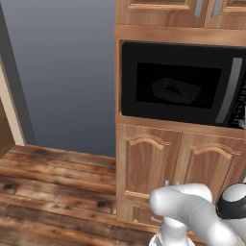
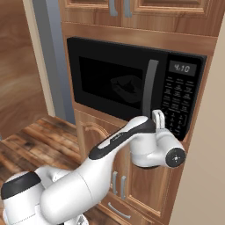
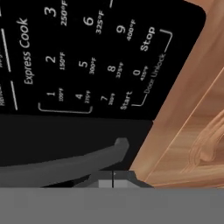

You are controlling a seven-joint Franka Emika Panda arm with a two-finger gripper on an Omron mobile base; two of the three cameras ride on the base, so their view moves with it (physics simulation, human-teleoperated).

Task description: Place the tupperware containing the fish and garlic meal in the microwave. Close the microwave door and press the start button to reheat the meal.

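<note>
The microwave [image 1: 180,84] is a wide, glossy black box set into a frame of warm brown wooden cabinets [image 1: 158,158] with arched raised panels. Its door [image 2: 116,81] is shut: a flat black panel with a dark glass window, and a long, gently curved grey handle [image 2: 149,88] running vertically along its right edge. Through the glass, the tupperware [image 1: 175,90] shows dimly inside the cavity, a shallow rectangular tub with sides that flare outward; the meal inside it is too dark to make out.

To the right of the handle lies the smooth black control panel [image 2: 178,103], with a small display reading 4:10 at the top and rows of pale buttons below. The hand view looks closely at its lower part, where white printed numerals sit in a grid beside the words "Express Cook", and the Start button [image 3: 126,100] and "Stop" are readable at the bottom row.

The gripper [image 2: 157,117] is raised in front of the lower part of the panel, just right of the handle's foot, its jaws pressed together with nothing between them. The white, rounded arm [image 2: 118,140] has dark joint caps. The floor [image 1: 53,192] is rough, streaked wooden planking.
</note>
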